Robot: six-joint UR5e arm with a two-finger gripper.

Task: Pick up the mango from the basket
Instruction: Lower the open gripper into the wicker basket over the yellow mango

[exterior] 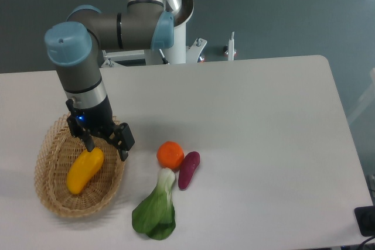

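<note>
- Green leaves first, nearest the camera — a bok choy (156, 213) lies flat on the white table (263, 144), stem end pointing up toward the other produce. It sits outside the basket and has no part in this job.
- Straw-coloured wicker next: the basket (45, 194) rests at the table's left front, shallow and oval, its low wall keeping the fruit from rolling off.
- Inside it lies the mango (84, 170), glossy yellow-orange, on a diagonal with its upper end toward the arm. It is resting on the weave, not lifted.
- Just right of the basket sit the orange (170, 154) and the purple eggplant piece (188, 169), close together, possibly touching — both well clear of the gripper's path, I'd judge.
- Now the action: the gripper (105, 147) hovers high above the mango's upper end, jaws spread wide. One finger lines up with the fruit's left shoulder from high above, the other hangs over the basket's right rim. Nothing is gripped yet.
- That angle looks deliberate — fingers lined up across the narrower width, so a squeeze lower down would catch the fruit across its body instead of along it.
- The right finger hangs well above the rim; my read is that it could snag the wicker on the way down.
- Farthest back, the arm (82, 68) rises from its base (158, 39) at the rear table edge, wrist pointing nearly straight down.
</note>
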